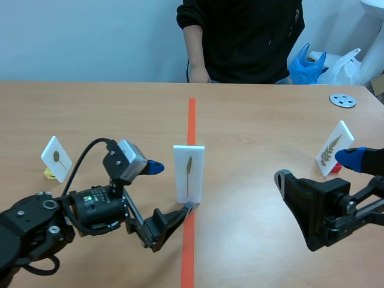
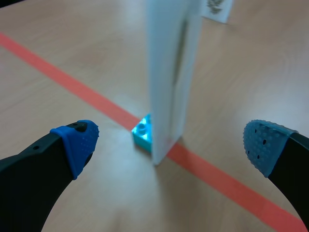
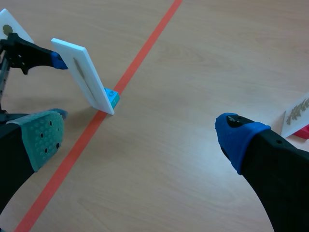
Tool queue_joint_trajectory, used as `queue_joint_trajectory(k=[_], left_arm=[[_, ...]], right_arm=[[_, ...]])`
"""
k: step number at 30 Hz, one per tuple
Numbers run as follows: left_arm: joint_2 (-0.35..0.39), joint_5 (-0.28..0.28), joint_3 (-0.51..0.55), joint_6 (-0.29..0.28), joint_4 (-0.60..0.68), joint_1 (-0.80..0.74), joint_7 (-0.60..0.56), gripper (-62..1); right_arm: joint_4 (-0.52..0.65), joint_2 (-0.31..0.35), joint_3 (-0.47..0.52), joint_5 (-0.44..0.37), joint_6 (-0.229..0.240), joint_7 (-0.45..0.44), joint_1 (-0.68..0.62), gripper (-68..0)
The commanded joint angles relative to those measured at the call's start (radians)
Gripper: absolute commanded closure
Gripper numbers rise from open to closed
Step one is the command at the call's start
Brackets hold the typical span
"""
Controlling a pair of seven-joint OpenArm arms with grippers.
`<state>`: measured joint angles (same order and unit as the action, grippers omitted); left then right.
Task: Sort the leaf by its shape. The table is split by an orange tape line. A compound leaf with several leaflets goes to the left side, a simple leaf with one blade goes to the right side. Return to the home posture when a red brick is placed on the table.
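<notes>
The white upright card (image 1: 189, 174) with a slim pressed leaf stands on the orange tape line (image 1: 191, 117) of the wooden desk (image 1: 264, 126), footed in a small turquoise plastic brick (image 2: 143, 133). The left end effector (image 1: 171, 189) is spread, with a finger on either side of the card. The right end effector (image 1: 316, 168) is spread too, well apart. The grasp seems in hand. Next comes closing on the card and carrying it, probably rightward, since the leaf looks single-bladed.

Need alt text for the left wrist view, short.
The left hand is open, its blue-padded fingers apart, with a white leaf card just ahead between them, seen nearly edge-on. The card stands upright, a cyan brick at its base, on the orange tape line.
</notes>
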<state>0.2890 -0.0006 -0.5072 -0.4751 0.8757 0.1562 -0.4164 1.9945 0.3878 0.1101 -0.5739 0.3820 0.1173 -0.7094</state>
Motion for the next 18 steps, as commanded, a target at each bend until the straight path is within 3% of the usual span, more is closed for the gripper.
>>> queue_joint_trajectory(k=[1, 5, 11, 15, 18], left_arm=[[-0.018, -0.010, -0.018, 0.016, 0.010, 0.022, -0.015, -62.3], [-0.054, -0.010, -0.064, 0.066, -0.056, 0.071, -0.018, -62.3], [-0.078, -0.005, -0.097, 0.081, -0.150, 0.125, -0.038, -62.3], [-0.075, -0.002, -0.100, 0.088, -0.163, 0.126, -0.038, -53.5], [-0.075, -0.003, -0.100, 0.087, -0.163, 0.125, -0.040, -52.8]], right_arm=[[0.003, 0.000, 0.010, -0.009, 0.000, -0.015, 0.014, -65.7], [0.003, 0.000, 0.010, -0.009, 0.000, -0.015, 0.014, -65.7], [0.003, 0.000, 0.010, -0.010, 0.000, -0.014, 0.014, -65.7], [0.003, 0.000, 0.010, -0.010, 0.000, -0.015, 0.014, -65.7], [0.003, 0.000, 0.010, -0.010, 0.000, -0.015, 0.014, -65.7]])
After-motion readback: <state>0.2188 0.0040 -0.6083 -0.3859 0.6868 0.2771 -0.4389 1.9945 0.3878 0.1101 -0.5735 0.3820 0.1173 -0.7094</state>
